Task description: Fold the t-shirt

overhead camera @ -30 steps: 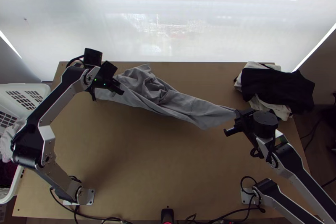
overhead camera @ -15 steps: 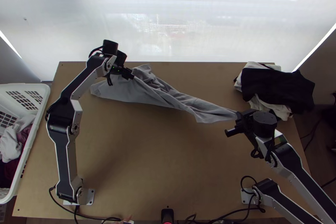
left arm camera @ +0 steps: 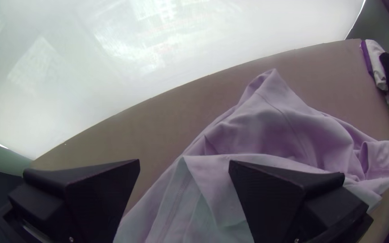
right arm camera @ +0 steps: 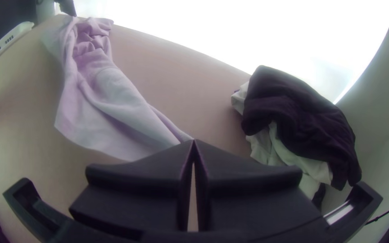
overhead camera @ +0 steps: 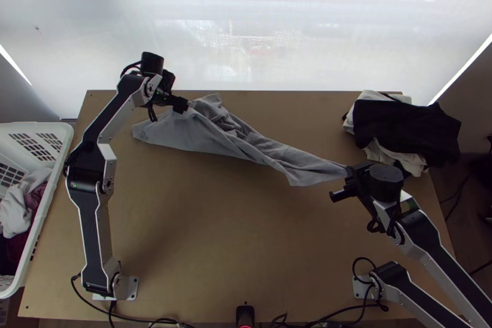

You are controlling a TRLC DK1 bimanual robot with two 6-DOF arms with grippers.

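The grey t-shirt [overhead camera: 178,131] is drawn slantwise across the far part of the surface [overhead camera: 215,236], bunched and creased. One end is pinched between the closed fingers of the right tool [right arm camera: 193,143]; the left tool [left arm camera: 184,163] is held with its fingers apart at the other end. No neat fold can be made out, so the task is judged barely begun: straightening, flattening and all folding are left.
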